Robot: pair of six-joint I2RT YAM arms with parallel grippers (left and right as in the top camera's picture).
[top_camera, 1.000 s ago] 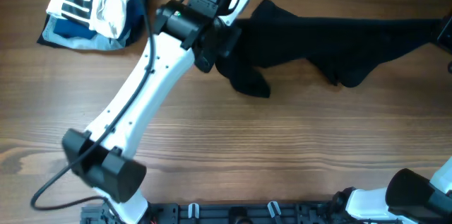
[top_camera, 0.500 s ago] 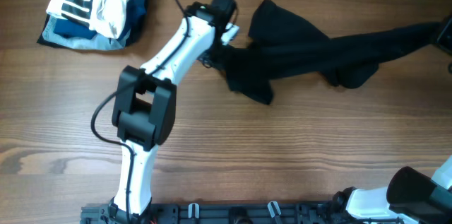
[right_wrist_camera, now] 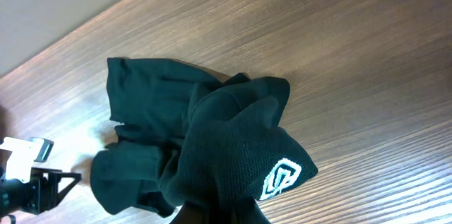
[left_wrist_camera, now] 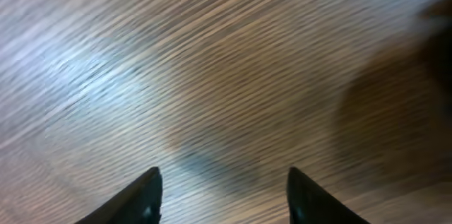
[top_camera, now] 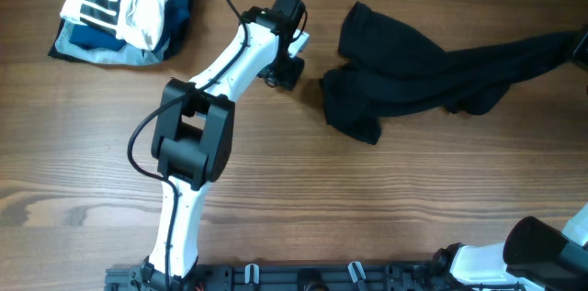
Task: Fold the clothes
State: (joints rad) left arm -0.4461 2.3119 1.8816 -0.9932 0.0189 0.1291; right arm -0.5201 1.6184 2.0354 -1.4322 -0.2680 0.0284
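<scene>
The clothes (top_camera: pixel 413 75), a black garment, lie crumpled across the upper right of the wooden table (top_camera: pixel 367 199), stretching to the right edge of the overhead view. My left gripper (top_camera: pixel 288 68) hovers just left of the garment and does not touch it. In the left wrist view the left gripper (left_wrist_camera: pixel 224 181) is open, with only bare wood between its fingertips (left_wrist_camera: pixel 150 185). In the right wrist view the clothes (right_wrist_camera: pixel 212 139) bunch up at my right gripper (right_wrist_camera: pixel 220 217), which is shut on the fabric. A white logo (right_wrist_camera: pixel 282 177) shows on the raised fold. The right fingers are hidden under the cloth.
A stack of striped, white and blue garments (top_camera: pixel 124 6) sits at the table's top left. The left arm (top_camera: pixel 197 135) crosses the table's middle left. The right arm's base (top_camera: pixel 542 254) and a rail (top_camera: pixel 303 277) line the front edge.
My left gripper has opened and let go of the garment's left end. The garment has slid to the right, away from it. The left arm has lowered and now stands clear of the cloth.
</scene>
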